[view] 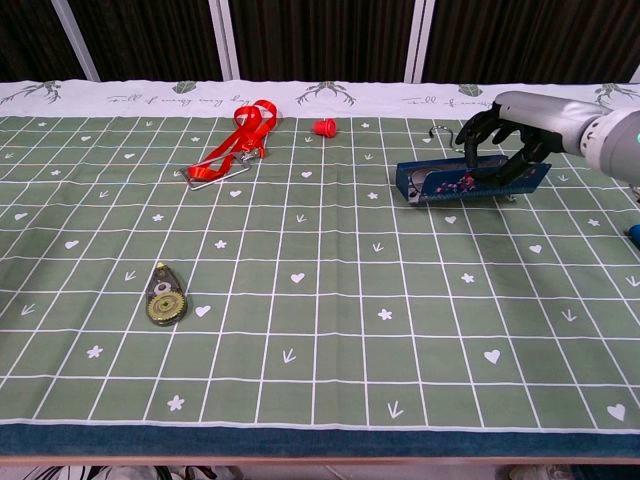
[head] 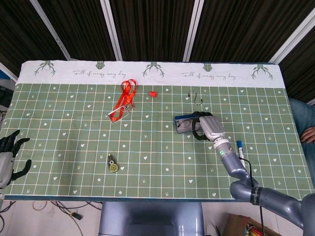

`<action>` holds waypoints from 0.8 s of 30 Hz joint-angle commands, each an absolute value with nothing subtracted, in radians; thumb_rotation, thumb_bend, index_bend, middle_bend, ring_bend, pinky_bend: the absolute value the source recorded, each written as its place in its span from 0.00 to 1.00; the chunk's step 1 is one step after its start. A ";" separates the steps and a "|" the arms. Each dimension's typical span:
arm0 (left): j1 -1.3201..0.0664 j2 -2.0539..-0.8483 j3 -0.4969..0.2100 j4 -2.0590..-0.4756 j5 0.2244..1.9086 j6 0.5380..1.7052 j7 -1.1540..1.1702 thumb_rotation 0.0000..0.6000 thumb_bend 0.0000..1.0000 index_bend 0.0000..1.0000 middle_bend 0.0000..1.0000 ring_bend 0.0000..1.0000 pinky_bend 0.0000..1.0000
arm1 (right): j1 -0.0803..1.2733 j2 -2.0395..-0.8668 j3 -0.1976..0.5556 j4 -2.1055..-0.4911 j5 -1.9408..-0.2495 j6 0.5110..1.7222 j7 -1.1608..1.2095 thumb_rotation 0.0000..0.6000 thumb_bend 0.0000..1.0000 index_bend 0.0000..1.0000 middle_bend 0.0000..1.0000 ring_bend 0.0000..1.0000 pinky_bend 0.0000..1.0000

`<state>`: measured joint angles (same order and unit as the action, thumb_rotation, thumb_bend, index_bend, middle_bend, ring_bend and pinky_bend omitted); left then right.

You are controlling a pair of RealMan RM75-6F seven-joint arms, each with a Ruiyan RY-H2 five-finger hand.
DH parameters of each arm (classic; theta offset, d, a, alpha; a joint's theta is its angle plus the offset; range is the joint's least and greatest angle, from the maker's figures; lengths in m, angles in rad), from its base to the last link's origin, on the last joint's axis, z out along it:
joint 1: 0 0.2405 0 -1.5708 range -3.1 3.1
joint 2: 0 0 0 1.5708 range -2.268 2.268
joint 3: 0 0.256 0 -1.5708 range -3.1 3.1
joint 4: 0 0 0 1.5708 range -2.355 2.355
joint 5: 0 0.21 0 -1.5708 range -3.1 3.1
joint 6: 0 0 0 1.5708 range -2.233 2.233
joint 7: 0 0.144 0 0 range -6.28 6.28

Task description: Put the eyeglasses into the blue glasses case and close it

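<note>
The blue glasses case (head: 183,124) (view: 462,183) is right of the table's middle, tilted, with its patterned side wall facing the chest view. My right hand (head: 207,127) (view: 506,132) grips it from the right end, fingers curled over its rim. A grey lining shows inside the case in the head view, but I cannot make out the eyeglasses there. My left hand (head: 8,158) hangs off the table's left edge with fingers spread and holds nothing.
A red lanyard (head: 123,101) (view: 232,145) and a small red cap (head: 152,93) (view: 323,127) lie at the back. A metal hook (head: 197,98) (view: 438,132) lies behind the case. A round tape dispenser (head: 112,163) (view: 165,295) sits front left, a blue marker (head: 239,147) right.
</note>
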<state>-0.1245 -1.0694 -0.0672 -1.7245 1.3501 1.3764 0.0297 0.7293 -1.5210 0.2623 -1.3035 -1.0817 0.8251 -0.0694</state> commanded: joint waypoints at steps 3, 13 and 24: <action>-0.125 -1.070 -0.068 -1.725 1.349 1.377 0.032 1.00 0.40 0.19 0.00 0.00 0.02 | 0.717 -1.464 0.255 -1.390 -1.021 0.838 -0.138 1.00 0.57 0.70 0.20 0.19 0.18; -0.125 -1.071 -0.068 -1.724 1.347 1.377 0.034 1.00 0.40 0.19 0.00 0.00 0.02 | 0.778 -1.458 0.258 -1.399 -0.937 0.777 -0.212 1.00 0.57 0.70 0.19 0.16 0.18; -0.124 -1.069 -0.067 -1.723 1.350 1.377 0.029 1.00 0.40 0.19 0.00 0.00 0.02 | 0.861 -1.494 0.275 -1.336 -0.836 0.719 -0.266 1.00 0.57 0.71 0.18 0.15 0.18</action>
